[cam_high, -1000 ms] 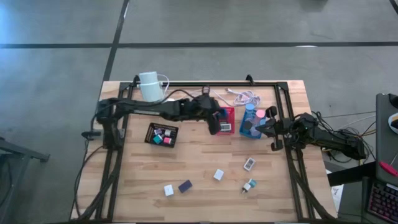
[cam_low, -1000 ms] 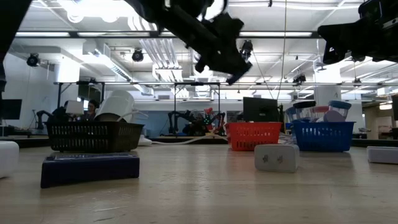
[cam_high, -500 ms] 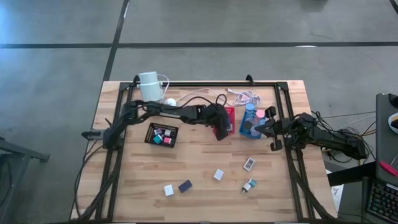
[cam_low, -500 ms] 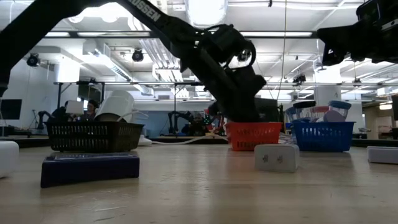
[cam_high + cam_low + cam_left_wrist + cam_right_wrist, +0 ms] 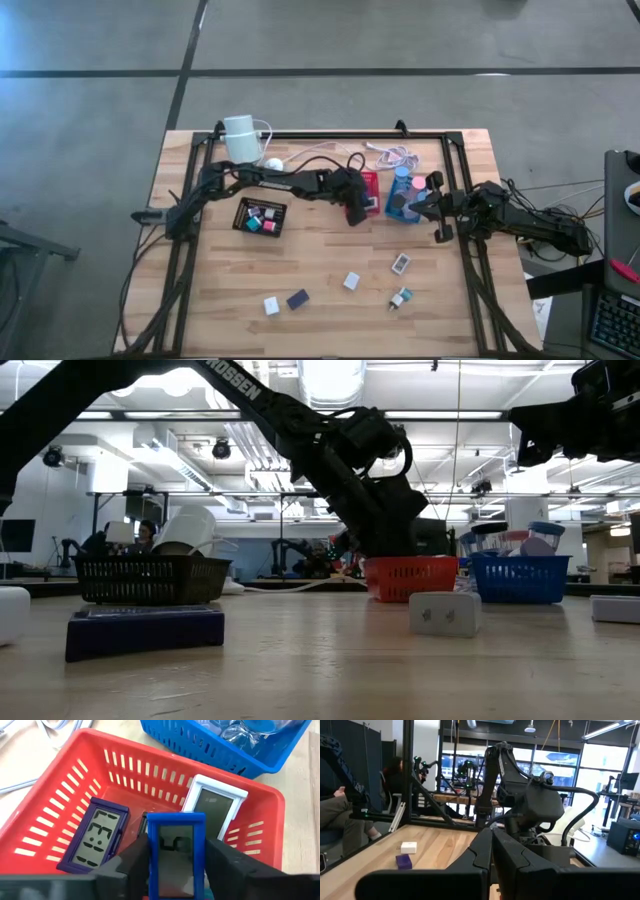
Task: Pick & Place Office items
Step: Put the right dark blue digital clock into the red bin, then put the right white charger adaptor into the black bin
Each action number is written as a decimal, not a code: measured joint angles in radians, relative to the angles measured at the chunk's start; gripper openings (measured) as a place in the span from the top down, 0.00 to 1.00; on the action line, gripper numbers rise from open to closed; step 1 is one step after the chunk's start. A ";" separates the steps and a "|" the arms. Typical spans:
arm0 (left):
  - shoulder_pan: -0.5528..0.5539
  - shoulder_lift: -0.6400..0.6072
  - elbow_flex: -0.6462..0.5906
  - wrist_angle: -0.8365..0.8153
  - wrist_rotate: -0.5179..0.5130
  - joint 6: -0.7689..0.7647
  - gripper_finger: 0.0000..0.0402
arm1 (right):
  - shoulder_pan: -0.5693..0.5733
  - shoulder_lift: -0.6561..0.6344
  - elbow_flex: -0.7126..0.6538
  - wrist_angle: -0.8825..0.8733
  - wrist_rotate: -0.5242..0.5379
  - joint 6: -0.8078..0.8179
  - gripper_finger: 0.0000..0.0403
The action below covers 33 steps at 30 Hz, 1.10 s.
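The left gripper [image 5: 176, 865], jaws still flanking a blue clock [image 5: 176, 852], hangs low inside the red tray [image 5: 65, 785] at the worktop's [image 5: 320, 270] 12 o'clock for release, while the right gripper [image 5: 432, 205], jaws together, waits at 2 o'clock.

My fingers [image 5: 131, 866] flank a blue-framed clock [image 5: 176, 851] inside the slotted red plastic basket [image 5: 65, 775]. A purple clock [image 5: 95, 837] and white clock [image 5: 216, 809] crowd both sides.

left claw [image 5: 385, 545] over red basket [image 5: 412, 578] (low)
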 joint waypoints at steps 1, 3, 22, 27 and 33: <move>0.000 0.000 0.000 0.000 0.000 0.000 0.53 | 0.000 0.000 0.000 0.000 0.000 0.000 0.98; 0.000 0.000 0.000 -0.002 0.001 0.002 0.45 | 0.000 0.000 0.000 0.000 0.000 0.000 0.98; -0.115 -0.663 -0.390 0.073 0.013 0.176 0.33 | 0.000 -0.001 0.000 0.000 -0.008 0.010 0.98; -0.124 -1.038 -0.706 0.132 0.010 0.173 0.56 | 0.000 -0.002 0.000 0.001 -0.010 0.042 0.98; -0.126 -1.435 -0.972 0.158 -0.015 0.097 0.96 | 0.000 -0.002 0.000 0.010 -0.003 0.039 0.98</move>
